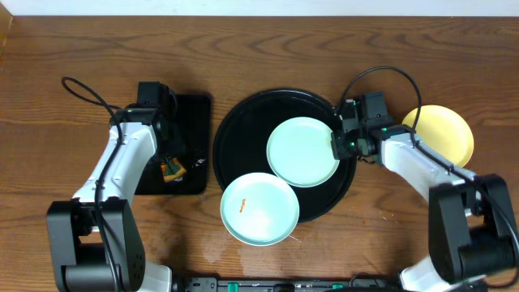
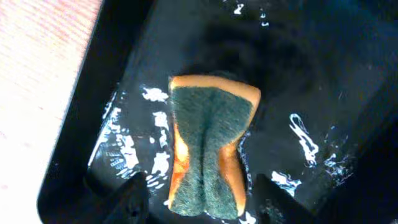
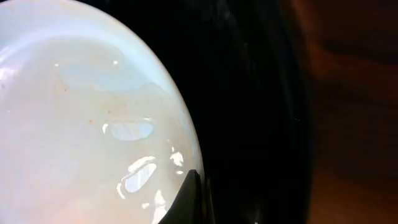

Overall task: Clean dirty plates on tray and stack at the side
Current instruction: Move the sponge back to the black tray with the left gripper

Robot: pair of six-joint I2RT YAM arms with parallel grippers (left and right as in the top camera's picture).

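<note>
The round black tray (image 1: 243, 122) holds one mint-blue plate (image 1: 300, 150), which has small orange specks in the right wrist view (image 3: 74, 112). My right gripper (image 1: 336, 146) is shut on this plate's right rim (image 3: 202, 202). A second mint-blue plate (image 1: 259, 209) with an orange smear overlaps the tray's front edge. The pale yellow plate (image 1: 442, 134) lies on the table at the right. My left gripper (image 1: 170, 166) is open, with its fingers (image 2: 199, 199) on either side of a green and orange sponge (image 2: 208, 155).
The sponge lies in a smaller rectangular black tray (image 1: 195, 113), wet with white foam streaks (image 2: 124, 149), left of the round tray. Cables run from both arms over the wooden table (image 1: 65, 49).
</note>
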